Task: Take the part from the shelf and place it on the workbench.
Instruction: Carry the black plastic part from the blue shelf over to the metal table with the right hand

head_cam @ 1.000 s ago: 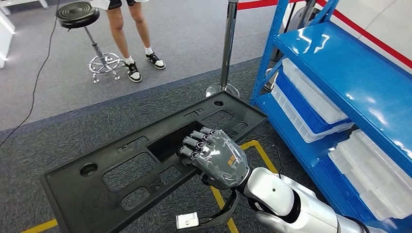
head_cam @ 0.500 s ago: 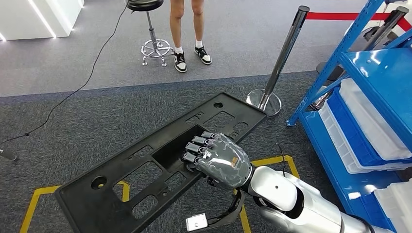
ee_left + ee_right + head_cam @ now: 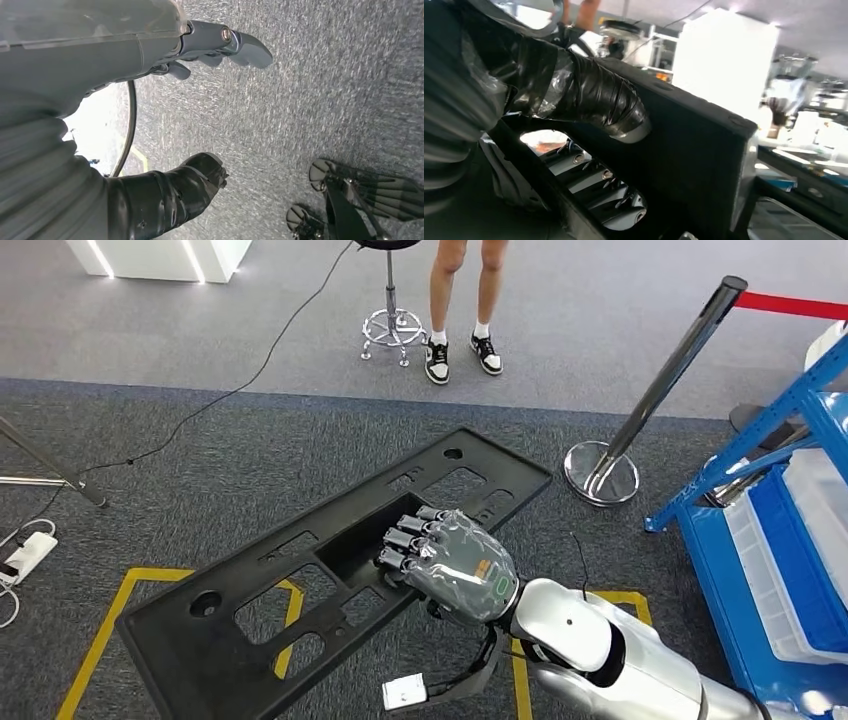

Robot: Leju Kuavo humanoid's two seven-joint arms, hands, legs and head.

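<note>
Your right hand's fingers [image 3: 405, 540] were hooked through the middle cutout of the part [image 3: 250, 585], thumb [image 3: 599, 102] pressed on its face, grasping it level over the carpet. The left hand [image 3: 150, 100] hung released, holding nothing. Across the last second the view swung left: the shelf [image 3: 775, 540] slid to three o'clock, so you'd turned away, carrying. Counted: one part, one shelf, one post [image 3: 660, 380], one person [image 3: 460, 300] at twelve o'clock.
</note>
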